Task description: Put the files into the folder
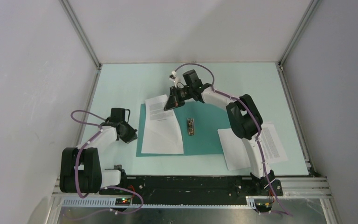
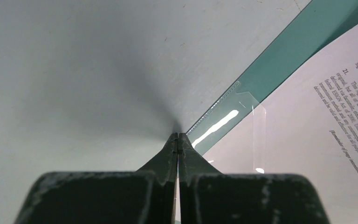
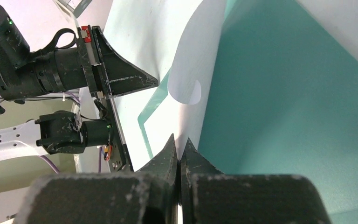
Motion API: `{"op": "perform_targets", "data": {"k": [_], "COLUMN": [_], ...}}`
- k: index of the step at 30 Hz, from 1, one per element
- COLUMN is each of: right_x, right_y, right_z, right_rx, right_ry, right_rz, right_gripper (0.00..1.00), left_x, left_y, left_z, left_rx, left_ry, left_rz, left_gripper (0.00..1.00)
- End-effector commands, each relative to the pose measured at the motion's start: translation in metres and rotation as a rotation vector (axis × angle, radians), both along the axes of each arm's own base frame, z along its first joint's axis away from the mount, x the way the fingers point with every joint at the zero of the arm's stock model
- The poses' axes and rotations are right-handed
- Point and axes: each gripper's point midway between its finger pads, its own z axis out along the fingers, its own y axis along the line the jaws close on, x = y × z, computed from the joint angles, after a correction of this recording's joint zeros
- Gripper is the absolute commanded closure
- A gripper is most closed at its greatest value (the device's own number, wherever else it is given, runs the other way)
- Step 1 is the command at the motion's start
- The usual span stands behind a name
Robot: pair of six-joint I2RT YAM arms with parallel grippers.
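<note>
The teal folder [image 1: 207,137] lies open in the middle of the table, a small object on its right half. One file [image 1: 163,133] rests on the folder's left half. My right gripper [image 1: 171,103] is shut on this sheet's far edge and holds it lifted. In the right wrist view the pinched file [image 3: 196,65] curls above the folder [image 3: 284,93] from my right gripper [image 3: 179,143]. A second file [image 1: 274,142] lies at the right, partly under the right arm. My left gripper [image 1: 131,135] is shut on the folder's left edge [image 2: 279,60], its tips down.
White walls and metal frame posts [image 1: 81,35] close in the table on three sides. The black base rail [image 1: 191,184] runs along the near edge. A clear plastic flap [image 2: 242,105] sits at the folder's corner near my left gripper.
</note>
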Motion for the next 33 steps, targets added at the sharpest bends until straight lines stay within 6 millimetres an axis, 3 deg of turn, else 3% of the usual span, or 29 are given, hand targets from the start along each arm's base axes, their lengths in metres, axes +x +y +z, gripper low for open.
{"op": "perform_targets", "data": {"k": [1,9,21,33], "right_x": [-0.007,-0.003,0.007,-0.001], "right_y": [0.019,0.026,0.027,0.021], "right_z": [0.003,0.001,0.023,-0.002], "right_rx": [0.040,0.051,0.150,0.079], "right_ry": [-0.012,-0.015,-0.026,-0.006], "right_rz": [0.058,0.036,0.000,-0.017], "right_gripper": [0.99,0.99,0.99,0.99], "left_x": [-0.016,-0.016,-0.016,-0.015], "left_y": [0.007,0.007,0.006,0.006], "left_z": [-0.014,-0.014,-0.014,-0.014], "left_rx": [0.033,0.033,0.032,0.030], "left_ry": [0.078,0.082,0.082,0.081], "left_rz": [-0.004,-0.006,-0.009,-0.008], "left_gripper": [1.00,1.00,1.00,1.00]}}
